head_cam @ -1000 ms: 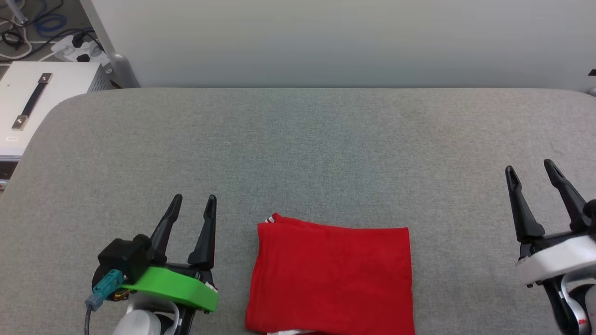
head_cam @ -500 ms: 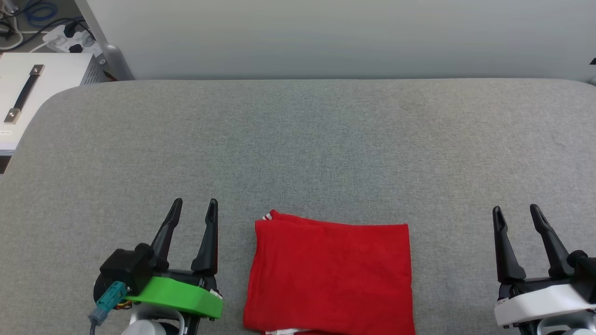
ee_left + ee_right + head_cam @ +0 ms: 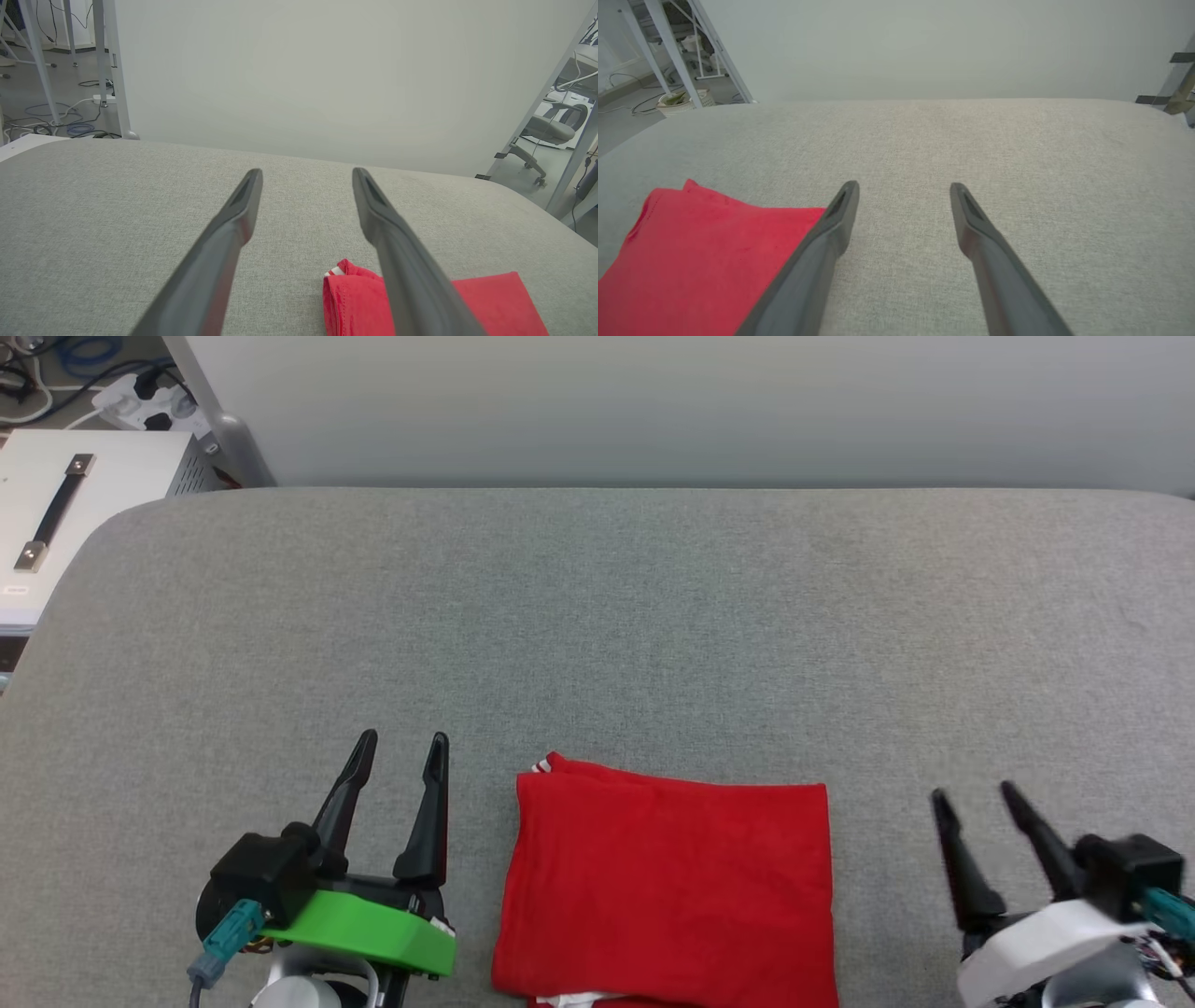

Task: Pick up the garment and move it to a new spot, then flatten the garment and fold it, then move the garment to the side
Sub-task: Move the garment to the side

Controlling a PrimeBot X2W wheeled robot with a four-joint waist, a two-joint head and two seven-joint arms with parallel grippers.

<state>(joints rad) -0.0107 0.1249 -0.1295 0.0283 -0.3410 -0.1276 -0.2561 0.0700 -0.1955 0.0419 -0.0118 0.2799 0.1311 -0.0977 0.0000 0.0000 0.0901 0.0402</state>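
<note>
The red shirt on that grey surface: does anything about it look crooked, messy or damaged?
Barely. The garment lies folded in a tidy rectangle on the grey surface. Only its far left corner bulges slightly, with a bit of white-striped trim peeking out. No damage shows.

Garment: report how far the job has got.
Done: the garment lies folded into a flat red rectangle on the grey surface. In hand: nothing; the left pincer and right pincer are open, either side, apart from it. Left: likely moving it aside, since it sits between them.
</note>
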